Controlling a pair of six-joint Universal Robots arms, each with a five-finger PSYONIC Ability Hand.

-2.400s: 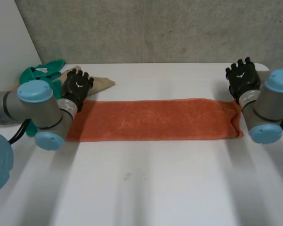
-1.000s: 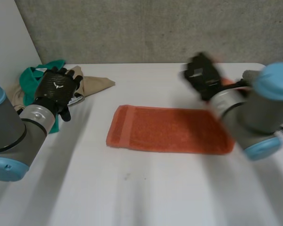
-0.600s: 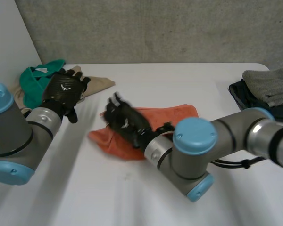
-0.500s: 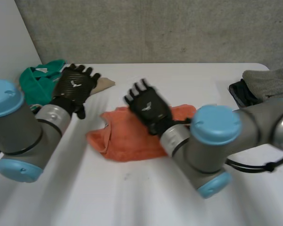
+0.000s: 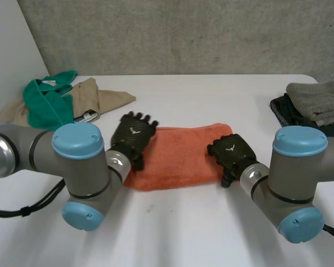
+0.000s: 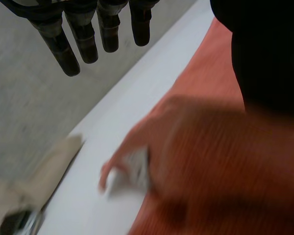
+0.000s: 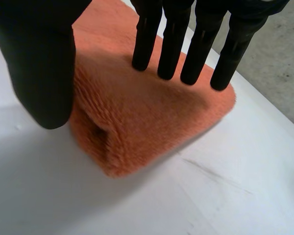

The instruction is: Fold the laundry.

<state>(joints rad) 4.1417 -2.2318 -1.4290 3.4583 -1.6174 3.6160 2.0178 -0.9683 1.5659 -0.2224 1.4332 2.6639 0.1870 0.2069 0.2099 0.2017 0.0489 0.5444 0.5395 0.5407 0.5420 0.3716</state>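
An orange towel (image 5: 178, 158) lies folded into a short band in the middle of the white table (image 5: 172, 233). My left hand (image 5: 132, 135) is moving above its left end, fingers straight. In the left wrist view those fingers (image 6: 63, 41) hang straight above the table beyond the towel (image 6: 220, 166), which lies under the palm. My right hand (image 5: 231, 154) is at the towel's right end. In the right wrist view its fingers (image 7: 186, 44) reach straight over the folded end (image 7: 137, 127), and the thumb (image 7: 44, 73) stands apart beside it. Neither hand grips cloth.
A green garment (image 5: 44, 100) and a beige one (image 5: 103, 100) lie heaped at the back left. A grey folded towel (image 5: 317, 97) sits on dark cloths at the right edge. A white panel (image 5: 5, 61) stands at the left. The beige cloth (image 6: 44, 171) lies beyond the left fingertips.
The towel went from a long strip to a short fold. My right hand swept left across it and came back to its right end. My left hand moved from the back left to above the left end.
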